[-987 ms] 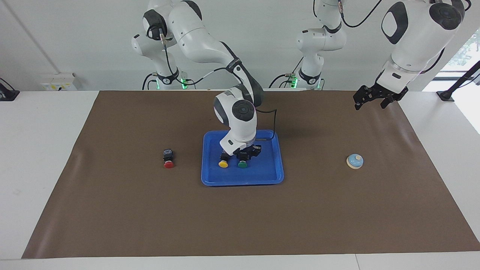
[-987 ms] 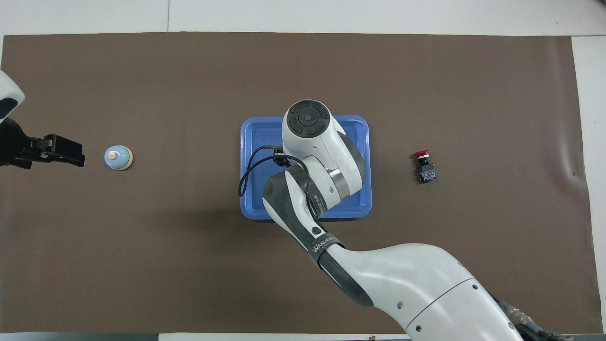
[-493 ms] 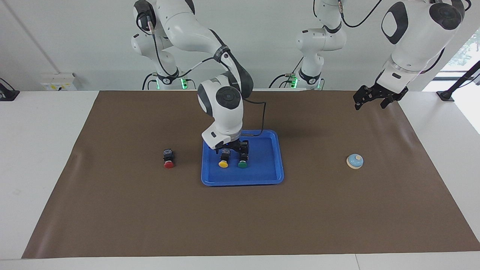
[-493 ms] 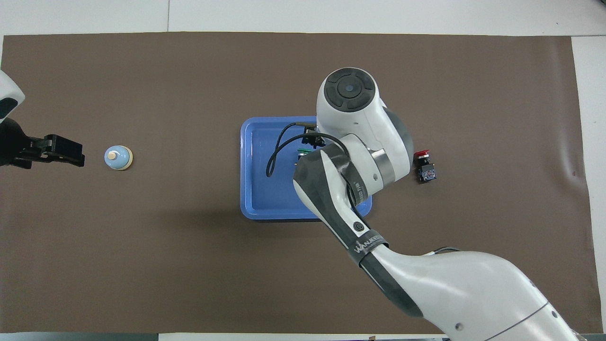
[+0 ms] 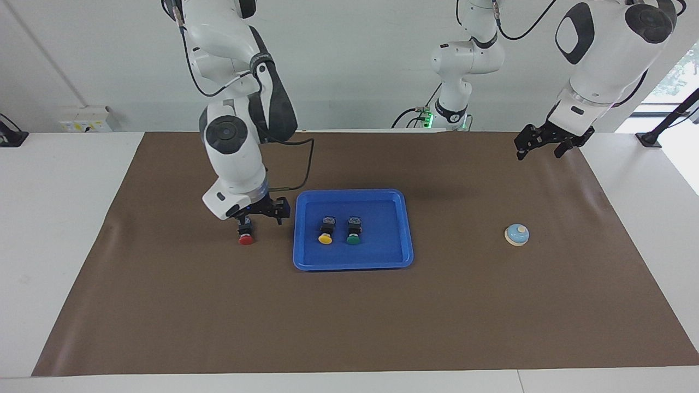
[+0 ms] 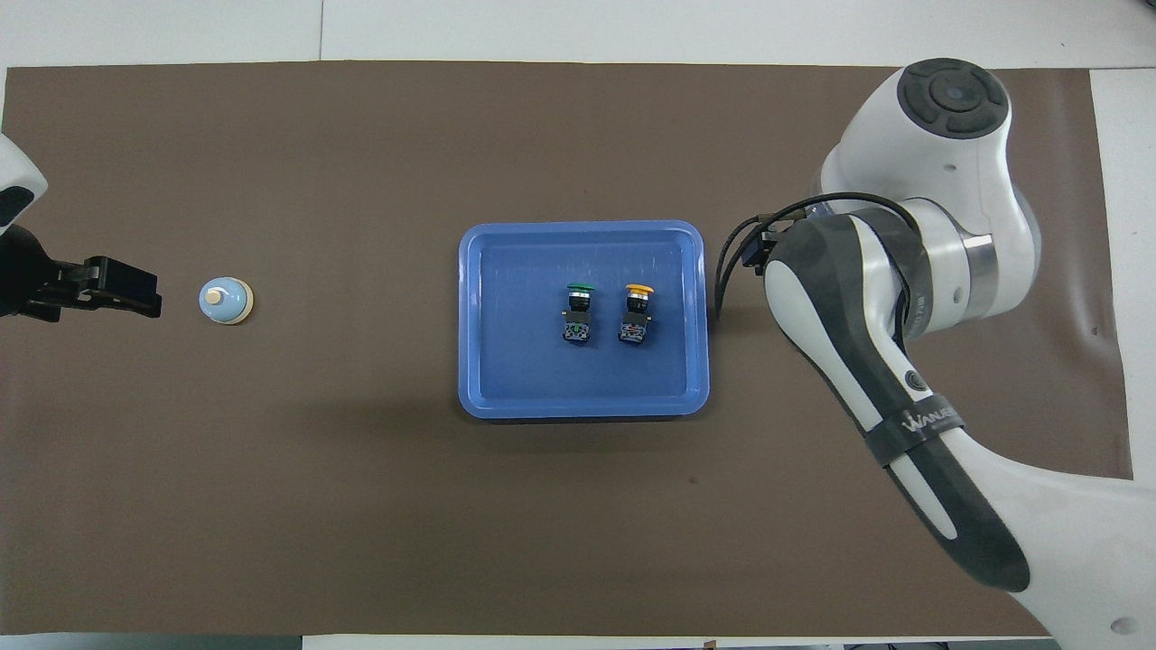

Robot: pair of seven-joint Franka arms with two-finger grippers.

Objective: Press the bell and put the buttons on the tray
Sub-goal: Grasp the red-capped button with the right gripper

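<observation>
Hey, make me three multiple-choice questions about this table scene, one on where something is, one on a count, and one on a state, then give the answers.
1. Where is the red button?
A. on the brown mat beside the tray
B. in the tray
C. next to the bell

2. How many buttons lie in the blue tray?
A. one
B. two
C. three

3. What state is the right pincer in?
A. shut on the red button
B. open on the way to the red button
C. shut on the bell

Answers:
1. A, it sits on the mat toward the right arm's end.
2. B, only the yellow button and the green button are inside.
3. B, its fingers are spread and still on the way to that button.
</observation>
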